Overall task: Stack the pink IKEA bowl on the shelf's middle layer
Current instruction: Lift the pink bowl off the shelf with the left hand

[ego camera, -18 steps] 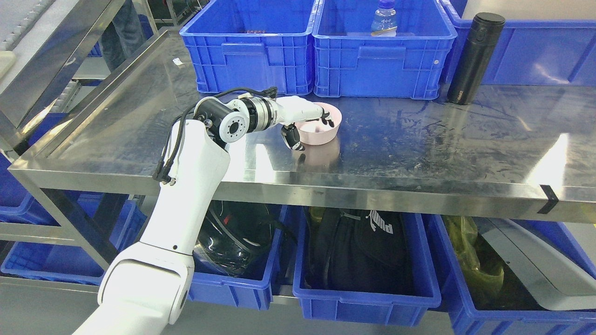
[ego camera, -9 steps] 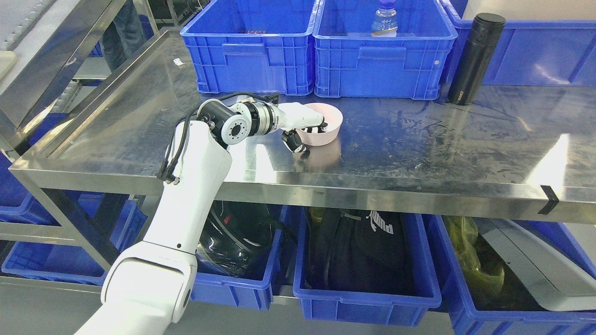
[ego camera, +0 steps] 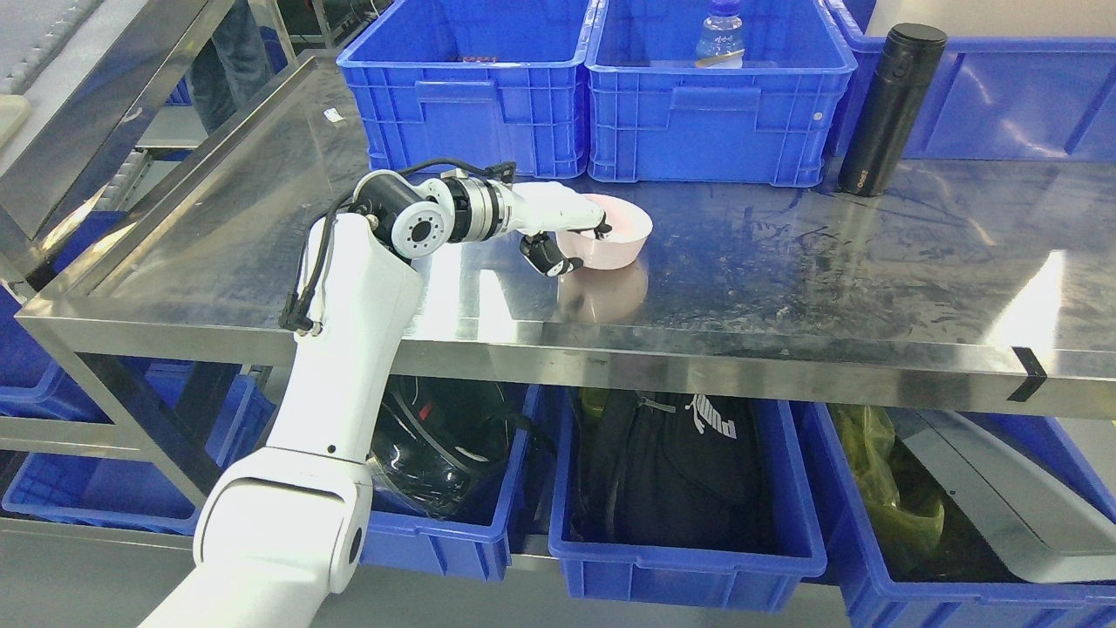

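A pink bowl (ego camera: 621, 237) is held just above the steel shelf surface (ego camera: 785, 262), tilted, its reflection showing below it. My left hand (ego camera: 571, 240) grips the bowl's near-left rim: the fingers lie over the rim into the bowl and the dark thumb presses the outer wall. The white left arm rises from the lower left. Only one pink bowl shows. The right arm is out of view.
Three blue crates (ego camera: 466, 83) (ego camera: 715, 96) stand at the back of the shelf, one holding a water bottle (ego camera: 720, 35). A black flask (ego camera: 889, 109) stands at the back right. Blue bins with bags (ego camera: 680, 488) sit on the layer below.
The left hand has closed on the bowl's rim and lifted it slightly, moving it a little right and up; the bowl now tilts.
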